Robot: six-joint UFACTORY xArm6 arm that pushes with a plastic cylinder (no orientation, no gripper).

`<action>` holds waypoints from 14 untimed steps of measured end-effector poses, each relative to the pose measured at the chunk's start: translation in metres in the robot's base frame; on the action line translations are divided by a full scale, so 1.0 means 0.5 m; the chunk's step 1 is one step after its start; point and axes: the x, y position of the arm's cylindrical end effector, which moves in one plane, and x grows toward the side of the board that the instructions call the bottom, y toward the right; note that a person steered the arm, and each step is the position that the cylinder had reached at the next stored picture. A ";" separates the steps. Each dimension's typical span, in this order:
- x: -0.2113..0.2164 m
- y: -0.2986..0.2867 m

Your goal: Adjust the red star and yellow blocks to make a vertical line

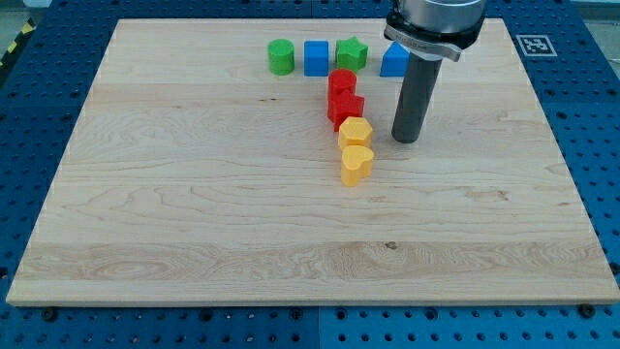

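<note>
Resting on the tabletop (194,213), my tip (405,140) sits just to the view's right of the column it is meant to straighten; with no fingers on this rod, there is nothing to open or close. Left of my tip, the red star (346,108) lies under a second red block (341,82), with the yellow hexagon (356,132) and yellow heart (356,164) below, drifting slightly rightward. Likely a leftward nudge is intended. Above, a green cylinder (281,56), blue square (316,58), green star (352,52) and partly hidden blue block (391,62) form a row. Blue perforated panels (591,126) surround the wood.
</note>
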 end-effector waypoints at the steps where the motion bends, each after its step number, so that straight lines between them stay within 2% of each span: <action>1: 0.013 0.000; 4: 0.020 -0.067; 6: 0.033 -0.054; 8: 0.125 -0.047; 14: 0.098 -0.049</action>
